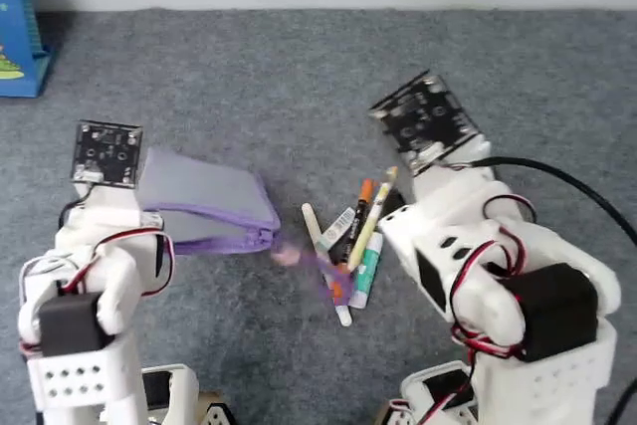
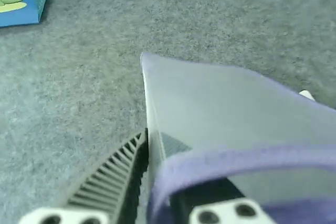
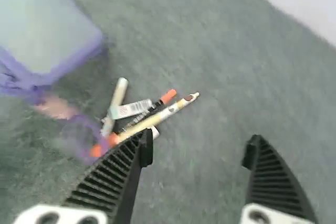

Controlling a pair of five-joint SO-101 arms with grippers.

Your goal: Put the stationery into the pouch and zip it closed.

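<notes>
The purple pouch [image 1: 204,196] is pinched by the left tool [image 2: 157,153], with one wall clamped between the jaws, over on the left side of the grey desk [image 1: 299,77]. The stationery [image 1: 350,241], a loose pile of pens and markers, is found lying on the desk just beside the pouch, not inside it. A blurry pink-purple bit [image 1: 289,256] is seen between them, too smeared to be identified. The right tool [image 3: 200,139] is spread wide, nothing gripped, moving well above the desk near the pile. A blue box [image 1: 18,32] is tucked in the far corner.
</notes>
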